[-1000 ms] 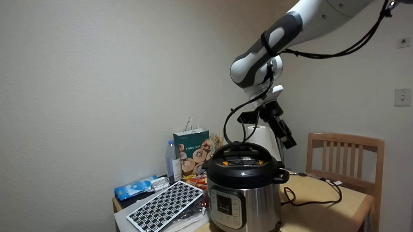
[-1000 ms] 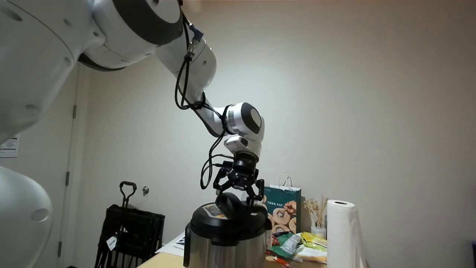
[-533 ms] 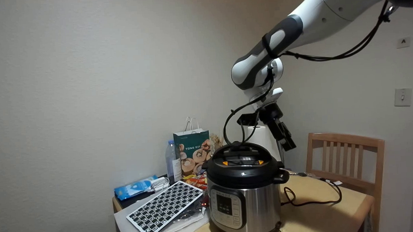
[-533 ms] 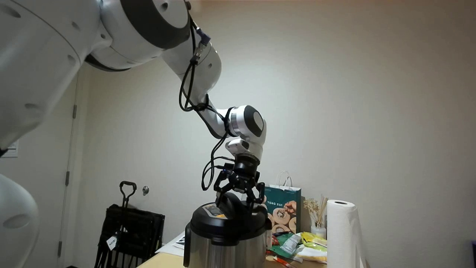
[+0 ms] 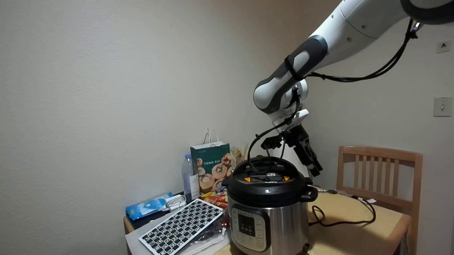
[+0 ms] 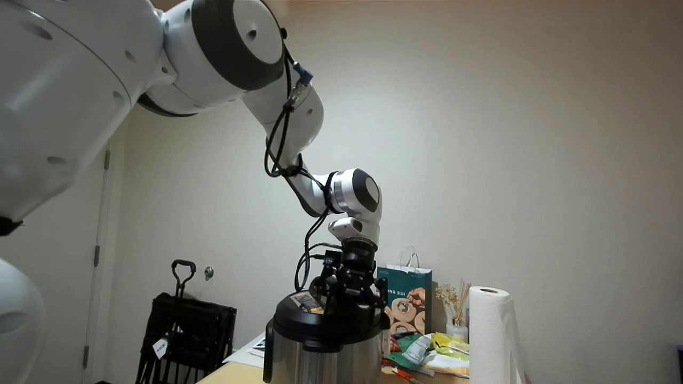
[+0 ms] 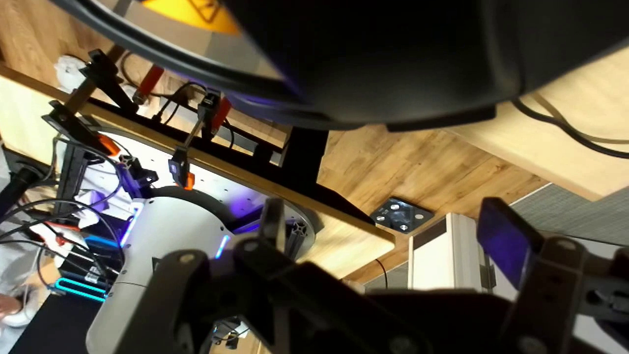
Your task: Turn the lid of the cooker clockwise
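Atop the cooker (image 5: pixel 291 231) sat the black lid (image 5: pixel 267 191), domed and glossy; I reckoned its hard shell would feel slippery and its turn stiff, so the raised handle (image 5: pixel 270 165) looked the place to grip. Near the cooker's top, the jaws stood wide apart, nothing between them. Beneath the cooker spread the worktop (image 5: pixel 344 236); beyond it, a green bag (image 5: pixel 213 160).
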Robot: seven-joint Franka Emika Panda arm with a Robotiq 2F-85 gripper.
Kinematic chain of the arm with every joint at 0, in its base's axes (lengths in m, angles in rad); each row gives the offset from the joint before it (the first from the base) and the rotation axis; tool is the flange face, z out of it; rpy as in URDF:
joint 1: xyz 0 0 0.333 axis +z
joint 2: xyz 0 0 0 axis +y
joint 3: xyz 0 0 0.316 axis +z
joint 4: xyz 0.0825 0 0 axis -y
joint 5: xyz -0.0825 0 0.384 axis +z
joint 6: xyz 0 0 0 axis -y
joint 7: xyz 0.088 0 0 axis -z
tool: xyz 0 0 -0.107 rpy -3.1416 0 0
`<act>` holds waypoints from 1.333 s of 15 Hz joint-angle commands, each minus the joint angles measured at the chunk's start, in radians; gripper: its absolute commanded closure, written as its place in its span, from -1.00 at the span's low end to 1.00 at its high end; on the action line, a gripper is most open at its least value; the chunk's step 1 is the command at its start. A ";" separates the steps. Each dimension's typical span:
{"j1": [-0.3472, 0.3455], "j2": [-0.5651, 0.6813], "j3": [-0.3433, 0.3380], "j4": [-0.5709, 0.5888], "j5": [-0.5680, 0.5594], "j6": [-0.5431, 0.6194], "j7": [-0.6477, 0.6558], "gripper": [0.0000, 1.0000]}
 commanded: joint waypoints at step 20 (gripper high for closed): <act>-0.030 0.087 0.057 0.082 -0.067 0.065 -0.193 -1.00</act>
